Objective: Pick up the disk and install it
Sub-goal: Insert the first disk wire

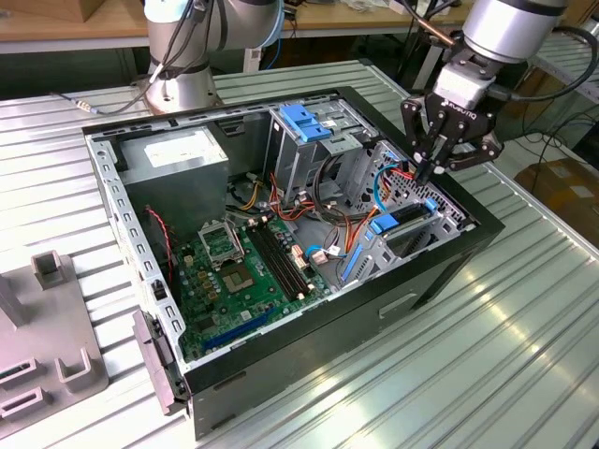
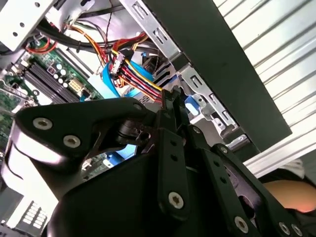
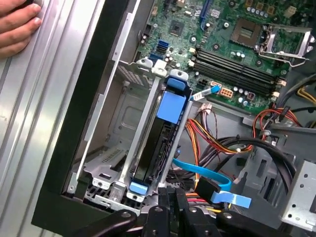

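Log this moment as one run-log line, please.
stage: install | disk: on edge in metal bay at case wall | gripper: shut, above bay's end | hand: resting on table

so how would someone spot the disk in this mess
Start at the open computer case and go to its corner under the pincer. The disk stands on edge in a metal bay there; unlike the loose cables beside it, it carries bright blue plastic tabs.
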Robot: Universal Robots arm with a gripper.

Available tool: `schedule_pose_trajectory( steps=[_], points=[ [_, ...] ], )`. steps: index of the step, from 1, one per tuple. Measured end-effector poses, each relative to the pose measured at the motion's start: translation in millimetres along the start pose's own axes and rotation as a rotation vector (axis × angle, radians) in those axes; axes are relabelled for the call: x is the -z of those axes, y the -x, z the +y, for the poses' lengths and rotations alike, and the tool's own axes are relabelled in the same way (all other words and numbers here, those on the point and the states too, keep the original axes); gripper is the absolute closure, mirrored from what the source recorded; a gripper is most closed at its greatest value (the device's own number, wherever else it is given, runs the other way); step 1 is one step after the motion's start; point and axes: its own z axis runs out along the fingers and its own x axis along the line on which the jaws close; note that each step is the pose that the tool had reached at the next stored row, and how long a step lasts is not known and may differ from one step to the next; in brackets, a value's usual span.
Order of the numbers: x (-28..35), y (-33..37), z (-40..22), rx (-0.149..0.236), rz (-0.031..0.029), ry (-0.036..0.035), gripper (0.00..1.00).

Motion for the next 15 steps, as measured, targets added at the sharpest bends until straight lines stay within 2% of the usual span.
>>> schedule_pose_trajectory(
  steps=[3, 8, 12, 15],
  points=[
    [-1.2, -0.1, -0.4, -0.030, 0.0006, 0.0016, 0.83],
    [-3.9, 0.0, -0.4, -0.133, 0.0028, 0.0063, 0.83],
    [-4.7, 0.0, -0.4, -0.180, 0.0036, 0.0085, 0.83],
    [-5.2, -0.6, -0.2, -0.197, 0.0036, 0.0090, 0.83]
  ],
)
